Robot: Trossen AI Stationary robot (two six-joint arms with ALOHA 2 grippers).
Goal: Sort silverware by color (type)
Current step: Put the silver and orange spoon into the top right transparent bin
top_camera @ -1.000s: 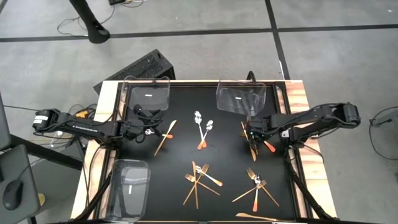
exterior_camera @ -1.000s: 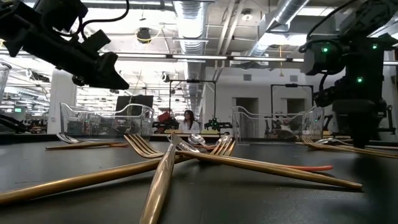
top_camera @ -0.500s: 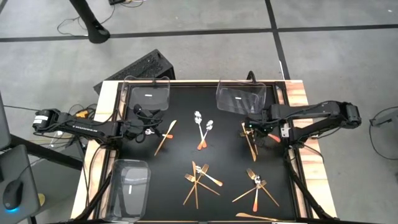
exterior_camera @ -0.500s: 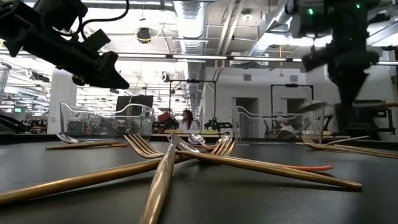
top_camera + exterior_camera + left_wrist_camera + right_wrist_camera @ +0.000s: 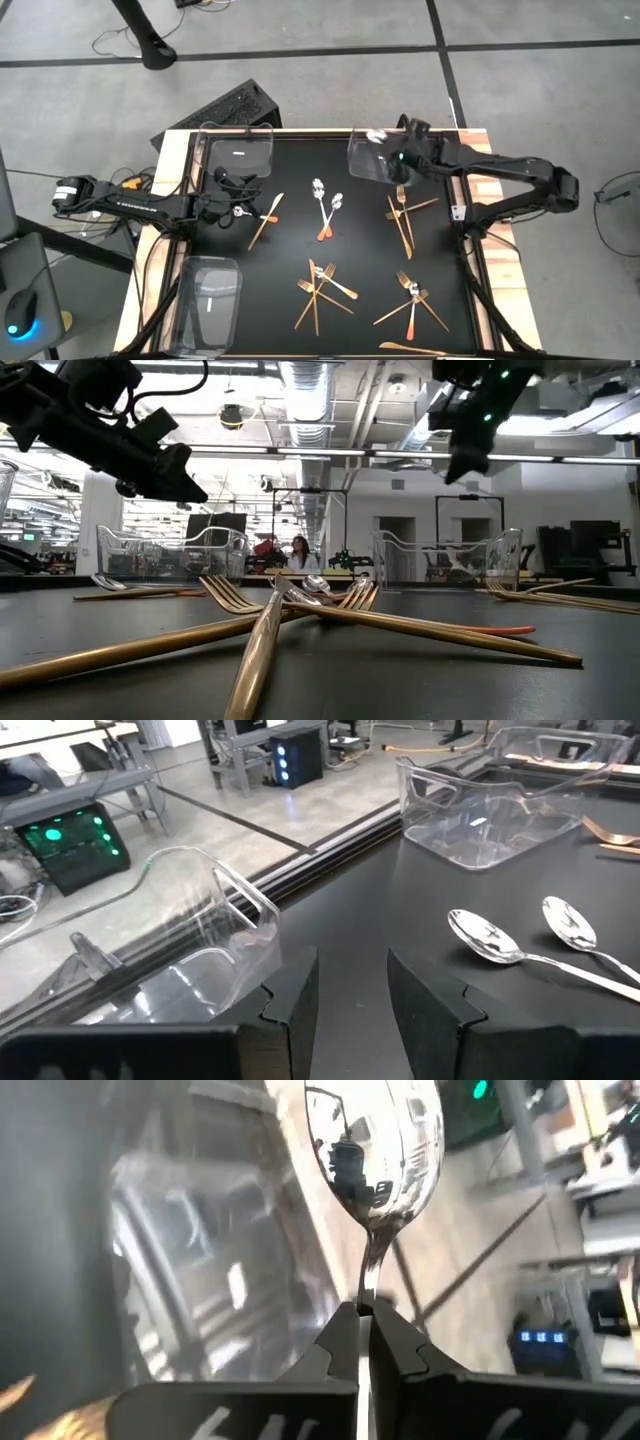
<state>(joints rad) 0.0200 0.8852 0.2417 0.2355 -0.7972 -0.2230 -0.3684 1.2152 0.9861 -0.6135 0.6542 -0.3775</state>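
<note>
My right gripper point(image 5: 393, 150) is raised over the far-right clear tray point(image 5: 372, 168), shut on a silver-headed spoon whose bowl point(image 5: 375, 1140) sticks out past the fingertips. The spoon's handle is hidden behind the fingers. My left gripper point(image 5: 350, 1000) stands open and holds nothing, beside the far-left tray point(image 5: 238, 156). Two spoons point(image 5: 326, 200) lie on the black mat ahead of it. Gold forks point(image 5: 403, 215) lie at the right, with more forks point(image 5: 320, 285) and a fork-and-spoon heap point(image 5: 410, 295) nearer the front. My right gripper pinches the spoon's thin neck point(image 5: 368, 1285), just behind the bowl, between its two fingertips. The spoon runs along the fingers, its bowl pointing away from the wrist. It is lifted clear, above the far-right tray.
A third clear tray point(image 5: 207, 300) stands at the near left. A gold knife point(image 5: 265, 220) lies left of centre and another point(image 5: 410, 348) at the front edge. The wooden table rim point(image 5: 480, 150) frames the mat.
My right gripper has risen from the forks at the table's right and swung toward the far edge, rolling as it went. It carried the spoon up, clear of the mat, to above the far-right tray. The forks stayed where they were.
</note>
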